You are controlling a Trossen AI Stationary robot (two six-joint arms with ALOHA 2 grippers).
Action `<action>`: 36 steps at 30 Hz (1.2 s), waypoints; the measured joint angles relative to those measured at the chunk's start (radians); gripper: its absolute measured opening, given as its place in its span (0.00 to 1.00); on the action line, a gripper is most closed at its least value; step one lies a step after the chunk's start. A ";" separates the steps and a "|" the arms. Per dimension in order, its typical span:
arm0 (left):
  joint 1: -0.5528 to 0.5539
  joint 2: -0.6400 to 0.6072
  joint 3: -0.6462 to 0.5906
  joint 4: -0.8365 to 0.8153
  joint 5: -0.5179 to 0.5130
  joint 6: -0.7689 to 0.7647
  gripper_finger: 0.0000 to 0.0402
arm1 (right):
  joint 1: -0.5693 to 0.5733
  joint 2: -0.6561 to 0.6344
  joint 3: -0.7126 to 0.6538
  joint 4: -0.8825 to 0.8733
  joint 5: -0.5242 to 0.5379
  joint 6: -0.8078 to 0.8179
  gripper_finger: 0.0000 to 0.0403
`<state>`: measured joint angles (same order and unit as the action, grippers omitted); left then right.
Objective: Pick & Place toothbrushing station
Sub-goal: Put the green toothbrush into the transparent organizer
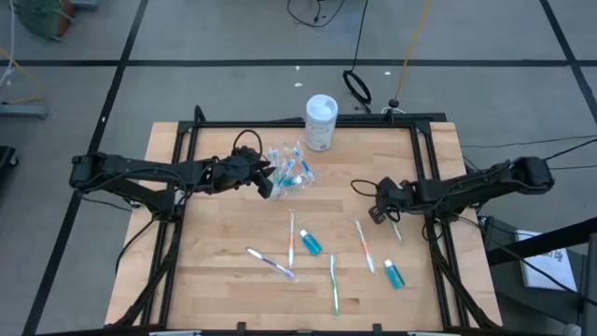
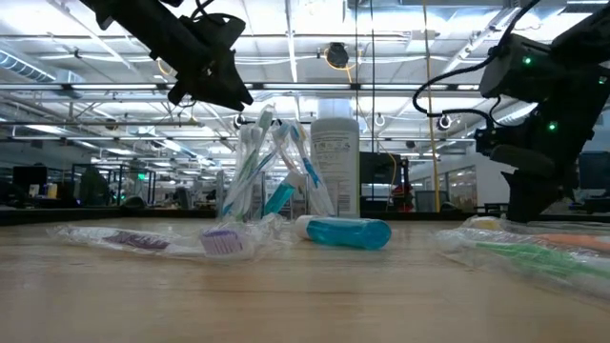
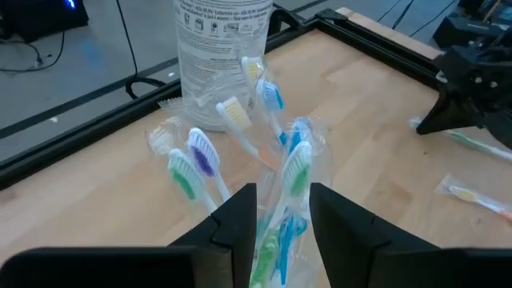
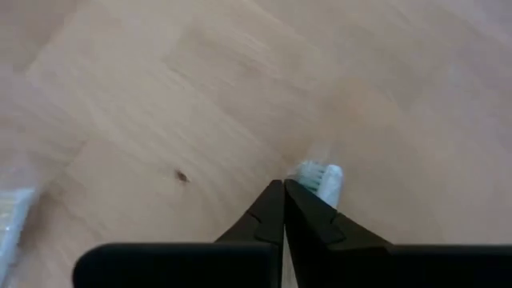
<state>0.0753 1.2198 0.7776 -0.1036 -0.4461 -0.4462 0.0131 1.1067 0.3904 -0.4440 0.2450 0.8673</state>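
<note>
Right gripper [image 4: 283, 192]: slim dark fingers pinched together on a white-headed wrapped toothbrush [image 4: 322, 179], handle hidden.
Left gripper [image 3: 282, 210]: blocky fingers apart around crinkly wrapped pastel toothbrushes [image 3: 240, 152]; clear plastic cup hard to spot.

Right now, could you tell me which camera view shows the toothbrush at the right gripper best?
The right wrist view: the right gripper is shut, with the toothbrush head showing just past its fingertips. The high view shows it only as a thin sliver beside the gripper. The low view does not show it clearly, and the left wrist view shows it only from farther off.
</note>
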 joint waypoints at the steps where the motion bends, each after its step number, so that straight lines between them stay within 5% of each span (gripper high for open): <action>1: 0.000 0.000 0.000 0.000 0.000 0.003 0.30 | 0.000 -0.007 -0.001 0.037 0.001 -0.038 0.01; 14: 0.000 0.000 0.000 0.001 0.000 0.053 0.30 | 0.000 -0.084 0.006 0.757 0.014 -0.656 0.00; 25: 0.000 0.000 0.000 0.001 0.000 0.086 0.30 | -0.001 0.269 0.028 1.753 0.093 -0.994 0.00; 31: 0.000 0.000 0.000 0.002 0.000 0.085 0.30 | -0.053 0.421 0.182 1.792 0.095 -1.088 0.00; 36: 0.000 0.000 0.000 0.001 0.000 0.085 0.30 | -0.086 0.482 0.276 1.468 0.092 -1.011 0.01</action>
<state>0.0753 1.2198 0.7776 -0.1024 -0.4462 -0.3607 -0.0731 1.5888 0.6660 1.0238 0.3367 -0.1441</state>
